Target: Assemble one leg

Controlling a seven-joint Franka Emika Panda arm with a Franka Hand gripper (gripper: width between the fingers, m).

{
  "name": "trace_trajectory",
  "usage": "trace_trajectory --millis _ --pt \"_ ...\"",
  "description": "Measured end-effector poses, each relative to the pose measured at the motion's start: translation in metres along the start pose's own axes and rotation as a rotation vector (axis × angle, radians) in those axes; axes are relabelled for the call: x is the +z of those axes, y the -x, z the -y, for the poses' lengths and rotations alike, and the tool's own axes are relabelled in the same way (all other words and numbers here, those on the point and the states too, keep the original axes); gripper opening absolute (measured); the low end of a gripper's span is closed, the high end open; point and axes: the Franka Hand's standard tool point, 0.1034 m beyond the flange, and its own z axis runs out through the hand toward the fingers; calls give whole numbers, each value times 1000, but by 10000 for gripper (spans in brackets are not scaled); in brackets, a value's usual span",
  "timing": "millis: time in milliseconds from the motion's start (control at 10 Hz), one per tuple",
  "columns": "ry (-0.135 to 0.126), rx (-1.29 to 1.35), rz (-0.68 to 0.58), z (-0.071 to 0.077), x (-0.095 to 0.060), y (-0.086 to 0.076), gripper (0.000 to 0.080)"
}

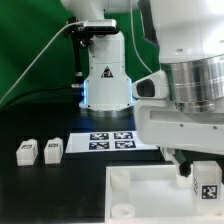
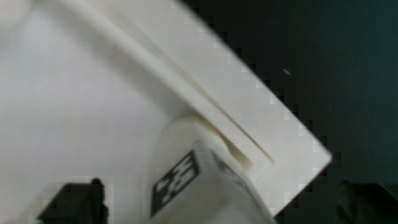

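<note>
My gripper (image 1: 197, 176) hangs over the near right corner of the large white rimmed panel (image 1: 150, 200). One leg (image 1: 208, 189), a small white block with a black-and-white tag, stands there between my fingers. In the wrist view the leg (image 2: 199, 185) rises beside the panel's rim (image 2: 214, 95). The left finger (image 2: 75, 202) stands apart from the leg with a gap of panel showing. The other finger is lost against the dark table. The jaws look open around the leg. Two more legs (image 1: 27, 152) (image 1: 53, 149) lie on the black table at the exterior view's left.
The marker board (image 1: 110, 140) lies behind the panel, in front of the arm's base (image 1: 105, 85). A round corner socket (image 1: 121, 178) shows at the panel's far left corner. My own arm (image 1: 190, 70) fills the exterior view's right.
</note>
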Motion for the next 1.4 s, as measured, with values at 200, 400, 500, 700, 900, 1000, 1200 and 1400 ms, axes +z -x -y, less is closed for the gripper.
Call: trace_trajectory --millis 200,400,500,700,900,1000,1200,1400 --pt "17 -342 -14 -3 1 -2 649" --pt "18 -405 -18 -7 5 -4 649" --pt "18 -374 -18 -7 5 -4 529" --pt "12 -274 -17 -6 5 -3 394" --pt "7 -77 -18 -6 5 -3 290" --pt "4 72 -10 -5 4 -5 290" --pt "20 463 34 -3 4 -7 290" --pt "47 859 93 1 6 -9 290"
